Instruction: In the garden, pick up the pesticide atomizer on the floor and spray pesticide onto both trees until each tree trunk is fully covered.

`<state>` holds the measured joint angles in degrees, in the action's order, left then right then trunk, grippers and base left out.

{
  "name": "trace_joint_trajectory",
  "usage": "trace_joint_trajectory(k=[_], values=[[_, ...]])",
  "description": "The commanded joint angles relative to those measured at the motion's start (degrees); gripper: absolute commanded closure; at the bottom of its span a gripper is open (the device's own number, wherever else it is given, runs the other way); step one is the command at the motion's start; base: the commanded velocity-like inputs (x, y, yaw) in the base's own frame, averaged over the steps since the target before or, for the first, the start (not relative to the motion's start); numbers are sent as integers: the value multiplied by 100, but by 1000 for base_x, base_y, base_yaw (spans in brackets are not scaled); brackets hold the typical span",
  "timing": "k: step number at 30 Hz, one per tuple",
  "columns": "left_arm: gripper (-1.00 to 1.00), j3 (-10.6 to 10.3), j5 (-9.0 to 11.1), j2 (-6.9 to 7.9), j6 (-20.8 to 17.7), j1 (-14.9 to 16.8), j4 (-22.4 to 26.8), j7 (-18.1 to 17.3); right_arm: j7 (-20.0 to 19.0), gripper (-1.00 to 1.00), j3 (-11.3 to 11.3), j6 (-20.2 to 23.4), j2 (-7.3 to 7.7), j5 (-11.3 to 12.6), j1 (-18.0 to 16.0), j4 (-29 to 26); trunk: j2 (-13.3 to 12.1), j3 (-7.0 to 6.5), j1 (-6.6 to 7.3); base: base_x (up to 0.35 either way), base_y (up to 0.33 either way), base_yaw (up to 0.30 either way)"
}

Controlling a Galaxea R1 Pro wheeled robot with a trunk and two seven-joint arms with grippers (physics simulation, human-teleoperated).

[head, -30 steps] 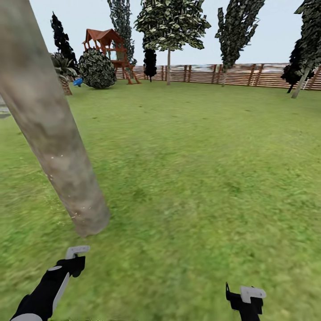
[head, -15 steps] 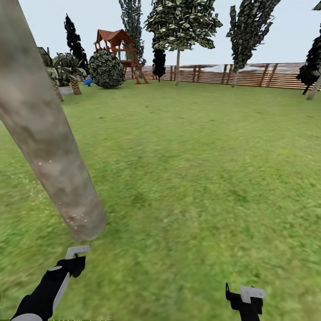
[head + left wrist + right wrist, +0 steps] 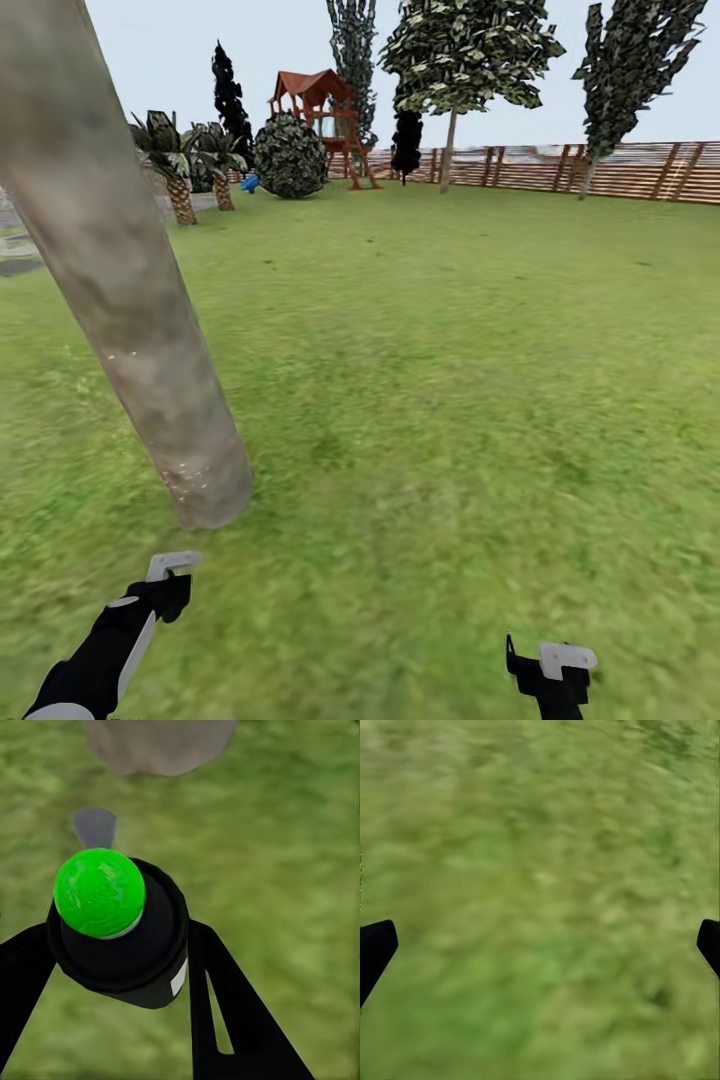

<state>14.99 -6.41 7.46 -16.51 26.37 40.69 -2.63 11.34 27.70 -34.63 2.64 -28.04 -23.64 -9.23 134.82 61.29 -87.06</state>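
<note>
A thick, smooth, grey-tan tree trunk [image 3: 130, 300] leans up out of the lawn close in front of me on the left; its base [image 3: 157, 742] also shows in the left wrist view. My left gripper [image 3: 165, 592] hangs low just short of that base, shut on the pesticide atomizer [image 3: 112, 922], a black canister with a bright green round cap. The atomizer's grey nozzle [image 3: 172, 564] points toward the trunk. My right gripper [image 3: 550, 668] sits low on the right over bare grass, fingers [image 3: 375, 949] wide apart and nothing between them.
Green lawn [image 3: 450, 380] stretches ahead to a brown slatted fence [image 3: 620, 170]. Far off stand a wooden play tower [image 3: 320, 110], a round bush [image 3: 290, 155], two short palms [image 3: 180, 170] and a leafy tree [image 3: 460, 60]. Grey paving [image 3: 15, 255] shows at the far left.
The whole picture has slid to the right, so the camera has turned left; the palms have shifted right with it. Both arms hold the same pose and the atomizer stays gripped.
</note>
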Motion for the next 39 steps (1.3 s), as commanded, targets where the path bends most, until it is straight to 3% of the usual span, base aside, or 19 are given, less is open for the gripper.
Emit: trace_joint_trajectory(k=[1, 6, 12, 16, 17, 21, 23, 27, 29, 31, 36, 39], values=[[100, 2, 0, 0, -1, 2, 0, 2, 0, -100, -1, 0, 0, 0, 0, 0, 0, -4, 0, 229, -197, 271], [100, 3, 25, -1, 6, 1, 0, 274, 0, -100, 5, 0, 0, 0, 0, 0, 0, -27, 0, 83, -65, 258], [100, -40, 26, 35, 137, 82, 128, 209, 1, -100, 7, 0, 13, 1, 0, 0, 0, -38, 0, 2, -1, 100], [100, -418, -8, -19, 99, 190, 429, 78, 8, -100, 7, 0, 24, 0, 0, 0, 0, -38, 0, 0, 0, 1], [100, -610, -7, -15, -2, 199, 658, 44, 9, -100, 7, 5, 26, 0, 0, 0, 0, -38, 0, -243, 0, 0], [100, -666, 16, 1, -690, 284, 1263, -184, 5, -100, 7, 9, 26, 0, 0, 0, 0, -38, 0, -72, 0, 0], [100, -629, 11, 78, -950, 529, 1314, -319, 2, -100, 7, 7, 26, 0, 0, 0, 0, -38, 0, -9, 0, 0], [100, -582, 34, 523, -1057, 739, 1308, -444, 1, -100, 5, 8, 19, 0, 0, 0, 0, -38, 0, -1, 0, 0], [100, -605, 34, 559, -1122, 753, 1371, -847, 0, -100, 7, 9, 18, 0, 0, 0, 0, -38, 0, 0, 0, 0], [100, -605, 31, 582, -1241, 756, 1368, -962, 2, -100, 7, 6, 22, 0, 0, 0, 0, -38, 0, 0, 0, 0], [100, -348, 13, 982, -1341, 813, 1312, -1033, 6, -100, 7, 6, 19, 2, 0, 0, 0, -38, 0, 0, 0, 6], [100, -357, -2, 1024, -1317, 758, 1310, -1030, 7, -100, 7, 1, 11, 0, 0, 0, 0, -38, 0, 0, 0, 198]])
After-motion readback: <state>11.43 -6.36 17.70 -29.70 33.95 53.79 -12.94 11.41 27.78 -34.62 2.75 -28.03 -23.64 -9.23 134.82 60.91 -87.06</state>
